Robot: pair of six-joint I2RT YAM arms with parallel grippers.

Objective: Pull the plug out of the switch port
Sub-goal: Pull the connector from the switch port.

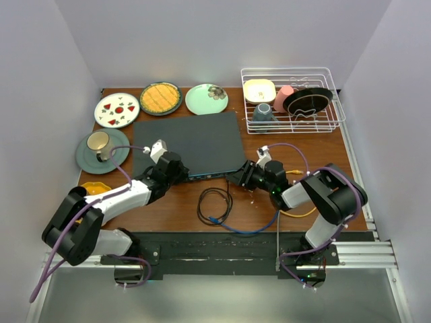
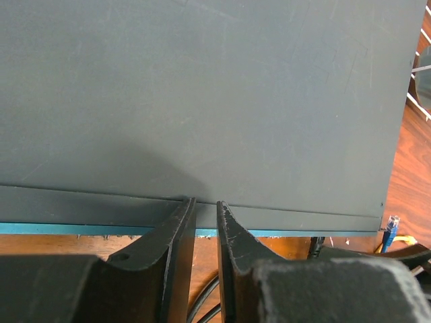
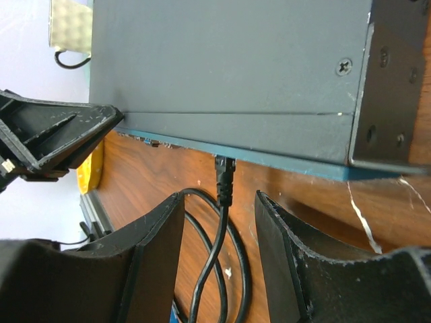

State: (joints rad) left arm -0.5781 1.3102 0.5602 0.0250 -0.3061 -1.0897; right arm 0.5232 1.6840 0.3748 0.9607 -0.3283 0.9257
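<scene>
The switch (image 1: 188,141) is a large flat dark-grey box in the middle of the table, with a thin blue front edge (image 3: 269,160). A black plug (image 3: 224,176) sits in a port on that edge, and its black cable (image 1: 214,202) coils on the table in front. My right gripper (image 3: 219,197) is open, with one jaw on each side of the plug's rear, not touching it. My left gripper (image 2: 205,204) is nearly shut on nothing, its tips against the switch's top front edge (image 2: 283,222). It also shows in the top view (image 1: 176,168), left of the right gripper (image 1: 239,176).
Three plates (image 1: 160,98) and a mug on a saucer (image 1: 100,142) stand at the back left. A wire dish rack (image 1: 293,101) stands at the back right. A blue cable (image 1: 236,229), a yellow cable (image 1: 300,214) and a yellow object (image 1: 96,188) lie near the front.
</scene>
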